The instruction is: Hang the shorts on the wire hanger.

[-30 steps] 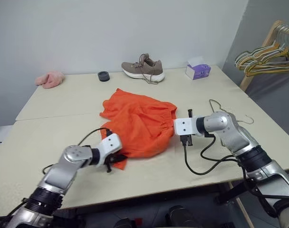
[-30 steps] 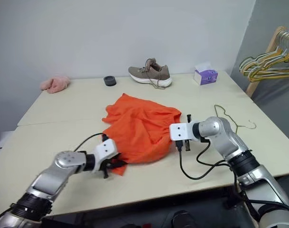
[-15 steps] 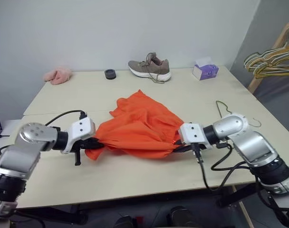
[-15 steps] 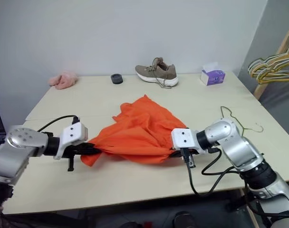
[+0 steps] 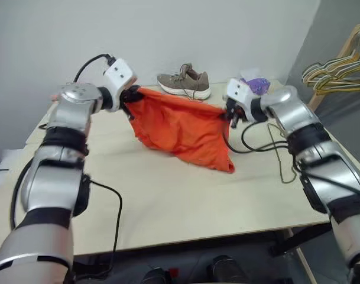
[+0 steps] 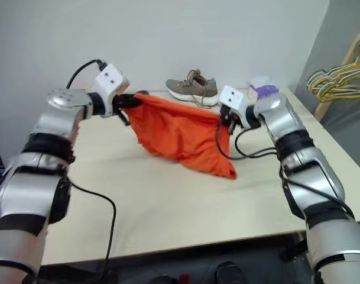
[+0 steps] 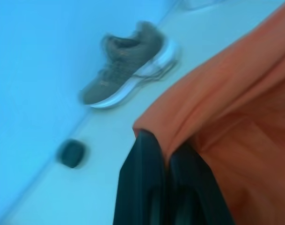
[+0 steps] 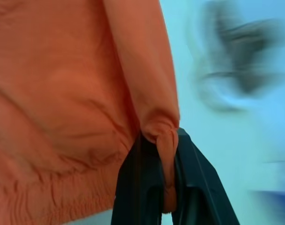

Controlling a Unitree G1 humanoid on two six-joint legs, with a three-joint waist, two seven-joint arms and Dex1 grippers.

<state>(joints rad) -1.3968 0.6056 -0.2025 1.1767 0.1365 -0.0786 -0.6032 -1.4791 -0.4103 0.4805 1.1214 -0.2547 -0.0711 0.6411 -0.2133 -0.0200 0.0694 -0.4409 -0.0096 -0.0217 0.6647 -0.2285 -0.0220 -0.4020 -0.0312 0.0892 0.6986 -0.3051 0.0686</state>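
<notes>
The orange shorts (image 5: 182,127) hang stretched between my two grippers above the table, their lower corner drooping toward the tabletop. My left gripper (image 5: 132,94) is shut on the shorts' left upper edge; in the left wrist view its black fingers (image 7: 144,187) pinch the orange fabric (image 7: 226,136). At the other end my right gripper (image 5: 230,112) is shut on the right upper edge, with a fold of fabric (image 8: 163,140) clamped between its fingers (image 8: 137,187). The wire hanger (image 5: 284,165) lies flat on the table at the right, partly hidden by my right arm.
A brown shoe (image 5: 182,83) and a purple tissue box (image 5: 258,84) stand at the table's far edge. A small black round thing (image 7: 71,153) lies near the shoe. Coloured hangers (image 5: 336,65) hang on a wooden rack beyond the table's right side.
Both grippers have risen and moved away from me, lifting the shorts off the table. The shorts now hang spread between them instead of lying bunched.
</notes>
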